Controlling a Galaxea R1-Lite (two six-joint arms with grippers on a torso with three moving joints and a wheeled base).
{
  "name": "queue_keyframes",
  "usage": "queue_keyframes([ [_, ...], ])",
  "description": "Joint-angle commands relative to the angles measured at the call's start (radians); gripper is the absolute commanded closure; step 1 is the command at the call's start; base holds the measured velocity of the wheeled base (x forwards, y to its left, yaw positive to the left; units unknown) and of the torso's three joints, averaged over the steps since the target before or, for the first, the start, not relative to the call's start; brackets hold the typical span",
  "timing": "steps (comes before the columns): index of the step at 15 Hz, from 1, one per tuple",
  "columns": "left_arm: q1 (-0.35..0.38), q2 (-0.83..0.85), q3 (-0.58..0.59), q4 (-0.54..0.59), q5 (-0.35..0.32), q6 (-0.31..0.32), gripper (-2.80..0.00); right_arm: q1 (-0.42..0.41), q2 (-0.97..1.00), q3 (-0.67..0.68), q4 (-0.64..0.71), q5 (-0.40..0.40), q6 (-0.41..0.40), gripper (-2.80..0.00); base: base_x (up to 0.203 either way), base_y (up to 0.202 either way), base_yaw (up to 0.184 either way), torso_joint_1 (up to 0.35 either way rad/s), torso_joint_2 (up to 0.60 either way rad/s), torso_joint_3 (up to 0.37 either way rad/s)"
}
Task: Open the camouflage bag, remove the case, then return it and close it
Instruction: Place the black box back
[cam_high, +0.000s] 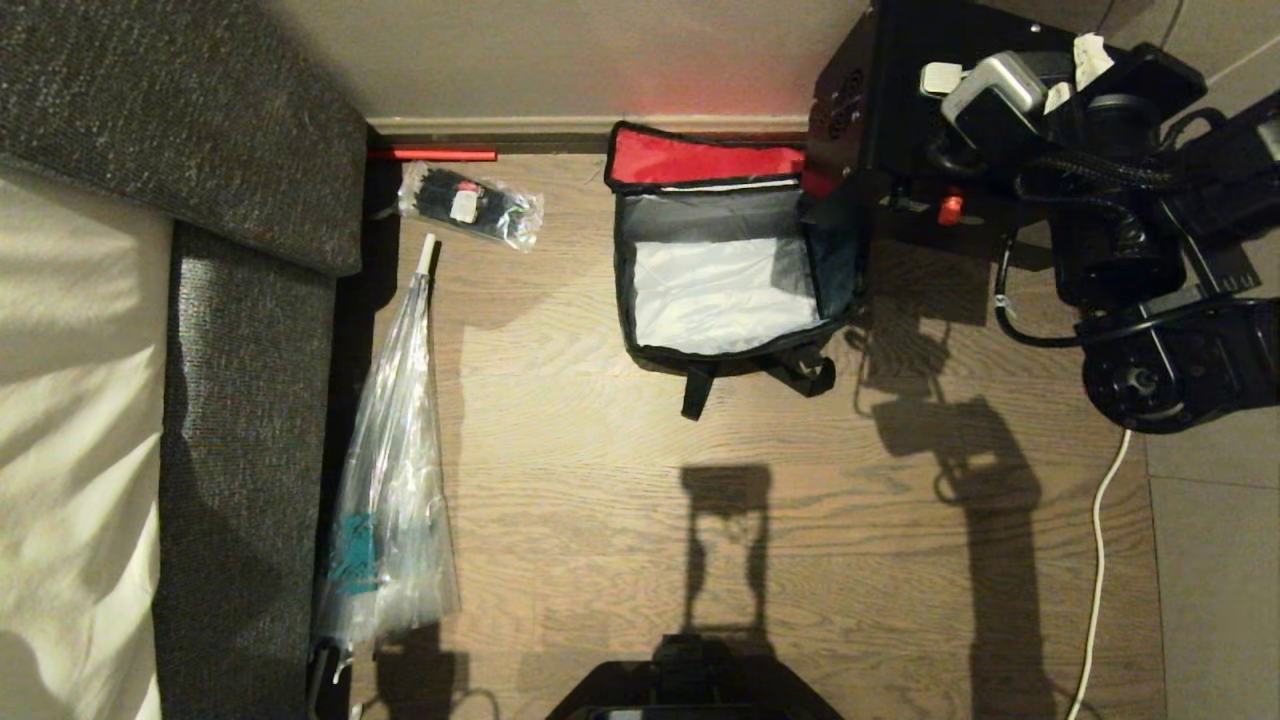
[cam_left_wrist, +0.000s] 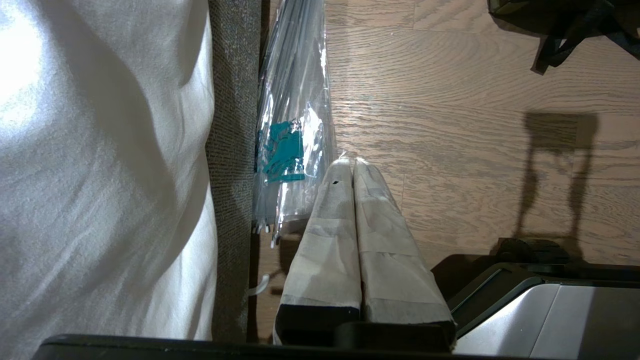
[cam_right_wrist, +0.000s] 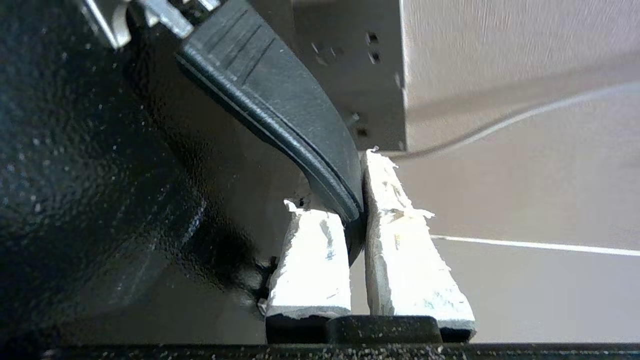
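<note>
Black case (cam_high: 860, 110) hangs to the right of the camouflage bag's (cam_high: 720, 290) open silvery interior.

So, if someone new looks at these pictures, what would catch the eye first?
Probably the open camouflage bag on the wooden floor by the wall, red lid flipped back, silvery inside bare. Then the black case raised at the bag's right, its handle pinched in the right gripper.
</note>
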Motion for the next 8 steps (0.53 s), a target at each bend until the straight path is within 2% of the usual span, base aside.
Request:
queue_keyframes([
  [1,0.0,0.0,0.0,0.0,0.001,-0.001,0.0,0.045,0.006,0.0,-0.009,-0.019,-0.004,0.0,0.0,0.0,0.0,0.0,0.0,0.0],
  [8,0.0,0.0,0.002,0.0,0.001,0.0,0.0,0.207,0.046,-0.032,-0.009,-0.073,-0.007,0.0,0.0,0.0,0.0,0.0,0.0,0.0],
])
